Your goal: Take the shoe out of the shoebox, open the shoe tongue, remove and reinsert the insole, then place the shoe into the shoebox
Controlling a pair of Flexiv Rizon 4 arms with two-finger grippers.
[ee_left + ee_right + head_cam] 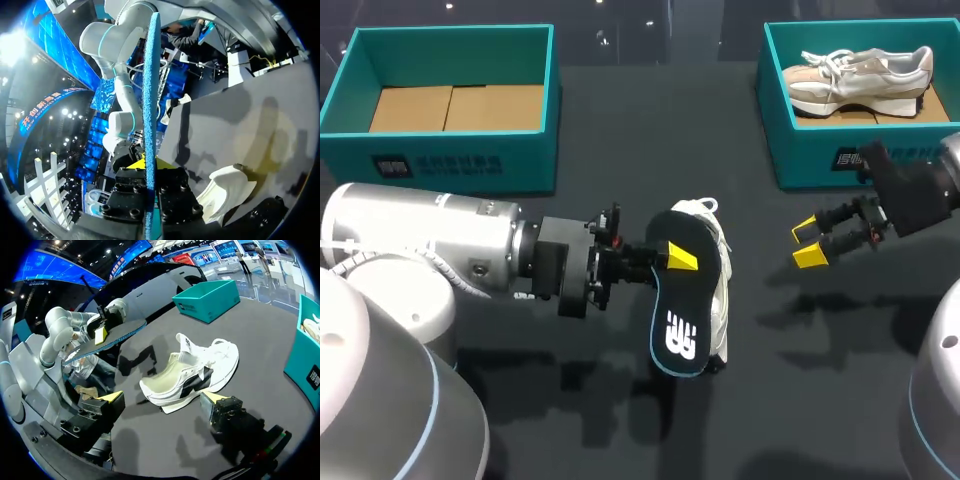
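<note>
Clenching the insole (678, 300) at mid-frame, the left jaws hold it just over the shoe (722, 285) on the worktop (620, 150), long axes roughly aligned, while the released right jaws sit farther right.

Bare table (770, 380) separates the right gripper (807, 243) from the white shoe (722, 270) at centre; the insole (678, 300), clamped in the left gripper (680, 258), screens the shoe's left side.
</note>
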